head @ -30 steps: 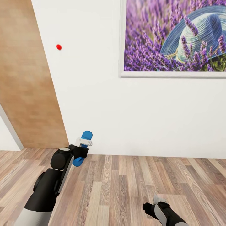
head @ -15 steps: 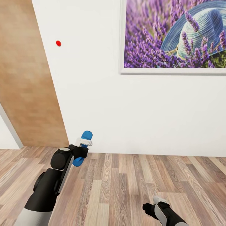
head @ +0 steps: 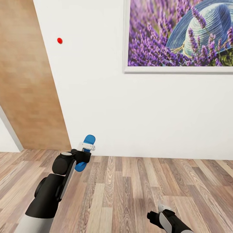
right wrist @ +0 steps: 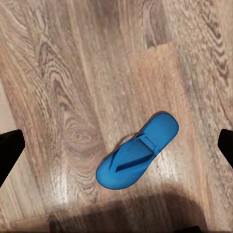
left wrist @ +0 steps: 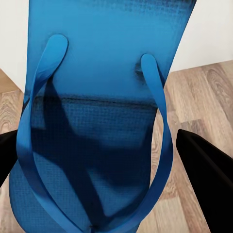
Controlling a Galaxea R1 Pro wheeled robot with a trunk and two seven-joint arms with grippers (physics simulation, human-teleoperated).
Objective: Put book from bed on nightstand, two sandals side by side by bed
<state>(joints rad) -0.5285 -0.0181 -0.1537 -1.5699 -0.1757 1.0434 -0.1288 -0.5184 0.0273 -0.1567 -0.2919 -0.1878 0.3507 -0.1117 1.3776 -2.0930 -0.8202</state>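
A white wall (head: 129, 106) bears a lavender picture (head: 181, 35) above wood-plank floor (head: 129, 194), beside a wooden door (head: 26, 84).

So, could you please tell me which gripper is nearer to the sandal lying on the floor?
Right. The right gripper hangs open above the loose sandal on the wood floor. The left gripper is up by the wall, shut on the other sandal.

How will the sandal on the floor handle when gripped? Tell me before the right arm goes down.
The sandal looks thin and flat, so probably light and bendy. It lies flat on the wood floor, so it cannot roll. Its raised straps look like the easiest hold, though likely soft.
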